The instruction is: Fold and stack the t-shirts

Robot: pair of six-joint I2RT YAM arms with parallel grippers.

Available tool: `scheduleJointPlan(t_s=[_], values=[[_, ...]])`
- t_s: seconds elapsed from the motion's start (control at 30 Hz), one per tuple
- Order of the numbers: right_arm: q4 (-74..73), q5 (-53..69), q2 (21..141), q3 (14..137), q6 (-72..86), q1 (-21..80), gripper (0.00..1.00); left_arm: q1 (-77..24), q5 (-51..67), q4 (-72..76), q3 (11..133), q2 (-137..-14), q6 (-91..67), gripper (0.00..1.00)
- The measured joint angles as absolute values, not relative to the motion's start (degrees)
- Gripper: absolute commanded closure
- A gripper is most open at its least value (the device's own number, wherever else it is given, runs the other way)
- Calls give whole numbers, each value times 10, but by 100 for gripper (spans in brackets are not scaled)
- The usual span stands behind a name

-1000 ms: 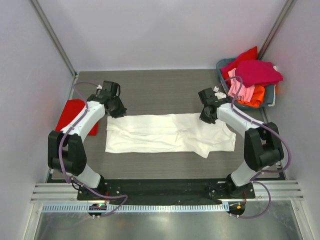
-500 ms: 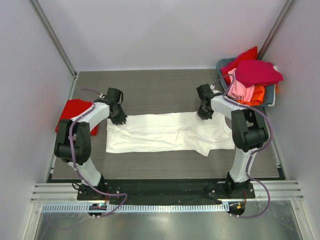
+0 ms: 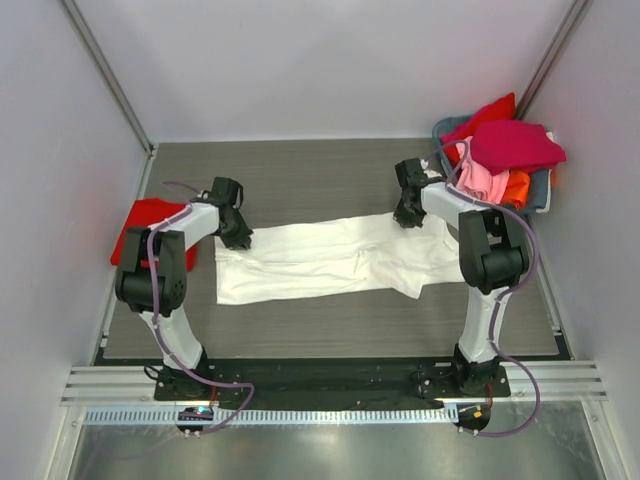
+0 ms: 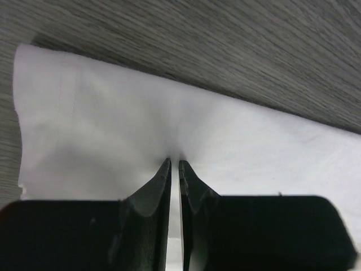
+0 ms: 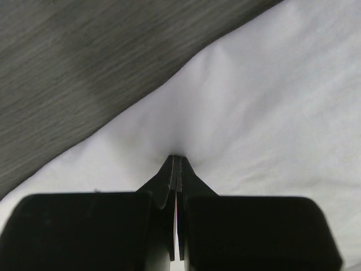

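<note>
**Both ends of the white t-shirt (image 3: 335,258) pinched at its far edge**

It lies spread across the middle of the counter (image 3: 300,180), with bare wood beyond its far edge. My left end effector (image 4: 174,162) and right end effector (image 5: 176,158) are each closed on that edge. Since a second ago its right end has shifted forward. The far-right basket (image 3: 541,186) holds heaped t-shirts (image 3: 510,145).

Robot lab test cell. Blank white panels (image 3: 330,70) on aluminium posts (image 3: 108,75) box in the grey table (image 3: 320,175) beyond the left gripper (image 3: 238,240) and right gripper (image 3: 404,220). Behind both, a slotted metal rail (image 3: 330,385) carries bolted arm bases (image 3: 180,378).
</note>
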State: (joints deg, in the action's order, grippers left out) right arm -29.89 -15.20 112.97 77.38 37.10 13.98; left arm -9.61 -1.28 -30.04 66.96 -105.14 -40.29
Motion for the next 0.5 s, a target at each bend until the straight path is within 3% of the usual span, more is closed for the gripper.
scheduleJointPlan(t_s=[0.3, 0.5], values=[[-292, -116, 1224, 908, 356, 129, 99, -100, 34, -216, 530, -955, -433, 90], [-292, -81, 1305, 1031, 345, 131, 99, -192, 50, -208, 442, -876, -468, 90]])
